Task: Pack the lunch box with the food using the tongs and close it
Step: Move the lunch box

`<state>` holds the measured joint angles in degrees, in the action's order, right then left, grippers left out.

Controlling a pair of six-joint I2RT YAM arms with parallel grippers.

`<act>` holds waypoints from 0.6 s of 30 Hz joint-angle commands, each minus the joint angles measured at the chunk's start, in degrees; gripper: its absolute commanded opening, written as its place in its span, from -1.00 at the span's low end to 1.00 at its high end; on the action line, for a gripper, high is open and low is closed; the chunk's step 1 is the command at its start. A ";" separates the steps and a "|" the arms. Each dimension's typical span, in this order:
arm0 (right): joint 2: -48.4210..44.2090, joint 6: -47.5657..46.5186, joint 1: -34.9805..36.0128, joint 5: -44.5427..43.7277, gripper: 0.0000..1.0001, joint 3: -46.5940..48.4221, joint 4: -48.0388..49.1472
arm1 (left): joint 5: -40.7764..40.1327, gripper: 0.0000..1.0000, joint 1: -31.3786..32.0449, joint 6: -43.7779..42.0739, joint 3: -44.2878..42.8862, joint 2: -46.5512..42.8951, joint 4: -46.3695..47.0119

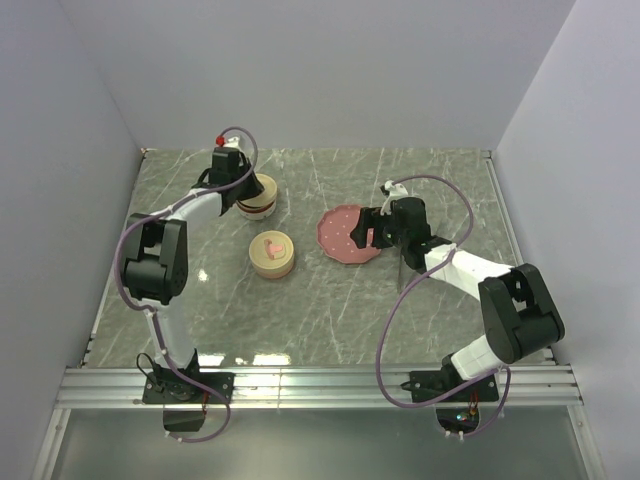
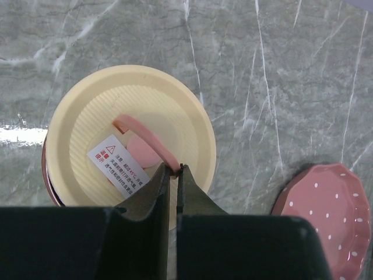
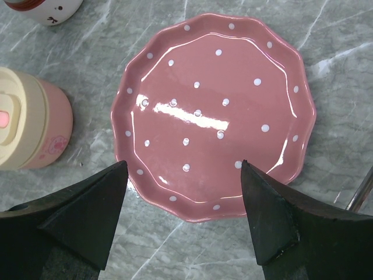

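A gap separates round container (image 1: 271, 254) from pink plate (image 1: 345, 238), tongs (image 3: 360, 188) seemingly beside it.

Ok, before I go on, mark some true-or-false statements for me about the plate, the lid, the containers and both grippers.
1. The plate has food on it. False: it is bare.
2. The left gripper is shut on the pink handle of the cream lid. True.
3. The right gripper is clamped on the plate's rim. False: it hangs open above the plate, holding nothing.
4. The far container and the near container stand apart. True.
5. The plate lies left of both containers. False: in the top view it lies to their right.
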<state>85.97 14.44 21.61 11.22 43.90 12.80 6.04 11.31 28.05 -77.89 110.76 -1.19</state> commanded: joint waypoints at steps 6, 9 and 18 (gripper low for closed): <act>0.16 -0.64 0.19 -0.59 0.69 0.75 1.44 | -2.00 -0.99 0.38 0.86 5.90 -1.69 3.21; -0.02 -0.64 0.28 -0.59 0.69 0.57 1.44 | -1.91 -0.99 0.47 1.83 8.27 -2.48 5.49; -1.33 -0.37 0.28 -0.85 0.69 -0.31 1.53 | -3.76 -0.99 -0.15 3.32 12.75 -5.55 9.71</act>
<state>86.17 14.44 21.61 11.18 43.88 12.82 3.90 11.46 30.52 -67.59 107.24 10.04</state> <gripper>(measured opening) 0.847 0.085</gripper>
